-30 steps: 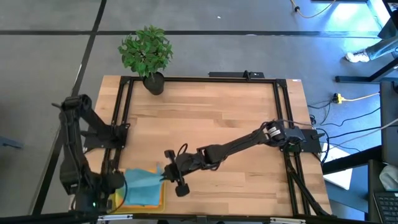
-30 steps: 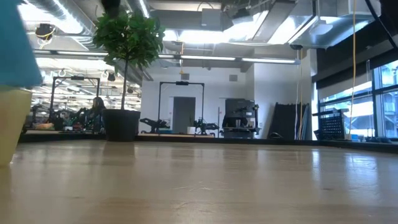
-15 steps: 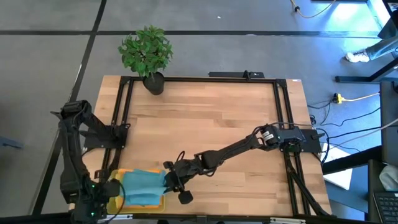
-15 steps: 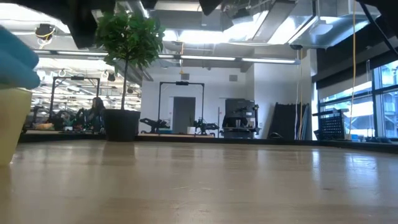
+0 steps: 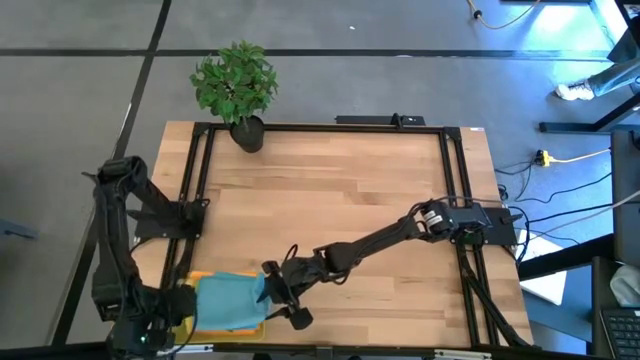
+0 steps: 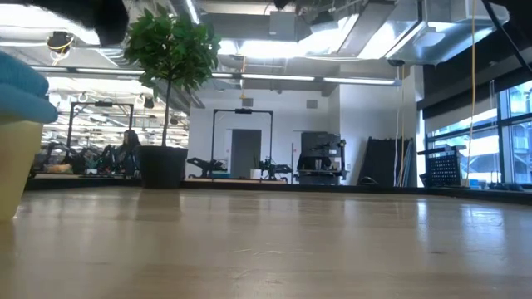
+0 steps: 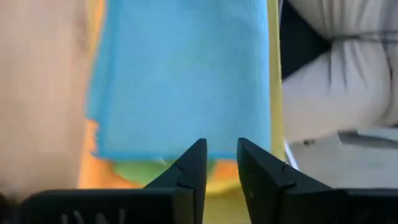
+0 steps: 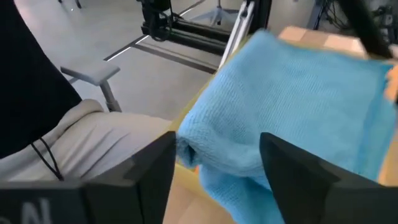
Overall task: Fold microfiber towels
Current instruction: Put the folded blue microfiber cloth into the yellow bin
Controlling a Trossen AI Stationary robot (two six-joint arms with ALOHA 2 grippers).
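Note:
A folded teal-blue towel (image 5: 228, 300) lies on top of a stack in the yellow tray (image 5: 192, 277) at the table's near left corner. In the left wrist view, a green towel (image 7: 140, 171) and an orange towel (image 7: 94, 144) peek out from under the blue towel (image 7: 180, 74). My left gripper (image 7: 217, 163) hangs over the blue towel's edge, pointing steeply down, its fingers a narrow gap apart with nothing between them. My right gripper (image 8: 217, 165) comes in low from the tray's right side. It is wide open, a finger on either side of the towel's folded corner (image 8: 214, 146).
A potted plant (image 5: 235, 85) stands at the table's far left corner. Black frame rails (image 5: 320, 127) run along the far, left and right edges. Bare wood (image 5: 350, 200) stretches right of the tray. A grey cloth-covered shape (image 7: 336, 68) lies beyond the near edge.
The blue towel hung above the tray between both grippers. It has come down and now lies flat on the stack. My right gripper has sunk with it toward the table's near edge.

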